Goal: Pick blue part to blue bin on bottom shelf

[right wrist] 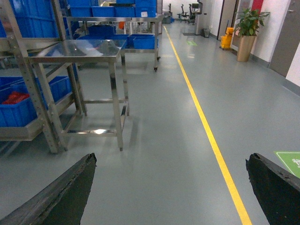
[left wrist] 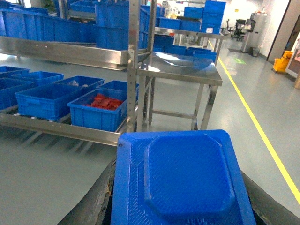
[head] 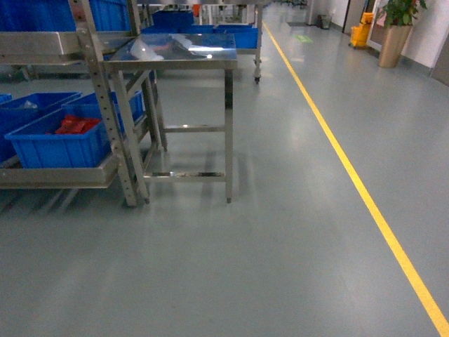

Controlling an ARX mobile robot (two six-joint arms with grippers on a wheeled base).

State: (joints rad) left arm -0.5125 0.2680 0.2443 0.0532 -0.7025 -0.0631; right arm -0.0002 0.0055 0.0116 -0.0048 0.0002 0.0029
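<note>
Left tool [left wrist: 180, 213]: clenched on the blue part [left wrist: 187, 178]; dark fingers [left wrist: 93, 206] show on either side of it.
Right tool [right wrist: 171, 161]: released, jaws spread wide with only bare floor between them.
Blue part: in the left tool's grip, off the ground and short of the rack, filling the lower half of the left wrist view.
Blue bin [left wrist: 44, 98]: on the bottom shelf [left wrist: 61, 129] at its front edge, plain blue inside, just beside the crate with red packs [left wrist: 101, 110], which sits nearest the shelf's right end.
Done: I judge the pick finished, since the part is in hand.
Left: carrying the part over to the shelf, over the bin's rim, then letting go; none of that shows as done.
Edges: the shelf's front bar, the bin rim and the rack post [left wrist: 132, 65] at the right end are what I have to clear; the upper shelf overhangs the bins, so I judge headroom limited.
Open room: the floor before the rack is bare; the steel tabletop [head: 175, 53] stands right of the post, and the yellow line [head: 351, 182] runs well apart on the right.
</note>
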